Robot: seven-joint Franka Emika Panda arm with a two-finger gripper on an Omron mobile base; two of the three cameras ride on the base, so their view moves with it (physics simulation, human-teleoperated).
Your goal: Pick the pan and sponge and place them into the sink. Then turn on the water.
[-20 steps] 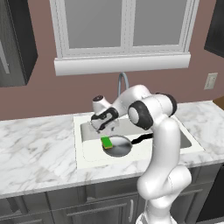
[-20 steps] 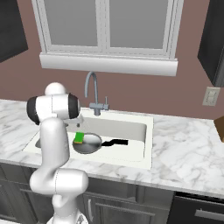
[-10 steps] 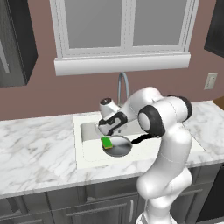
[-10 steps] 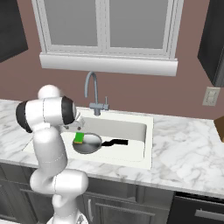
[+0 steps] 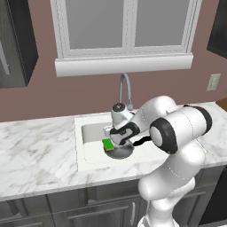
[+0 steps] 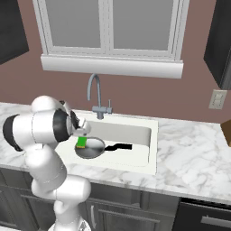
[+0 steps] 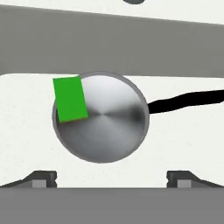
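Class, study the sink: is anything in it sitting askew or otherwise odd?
One thing: the green sponge lies tilted over the rim of the pan, part on it and part overhanging, not flat on the floor of the sink. Otherwise the pan sits level in the basin, and no water runs from the faucet.

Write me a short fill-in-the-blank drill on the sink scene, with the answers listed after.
1. The green sponge lies on the rim of the ____.
2. The pan sits inside the white ____.
3. The pan's thin handle is coloured ____.
4. Above the pan, the gripper has its jaws ____.

Answers: pan; sink; black; open
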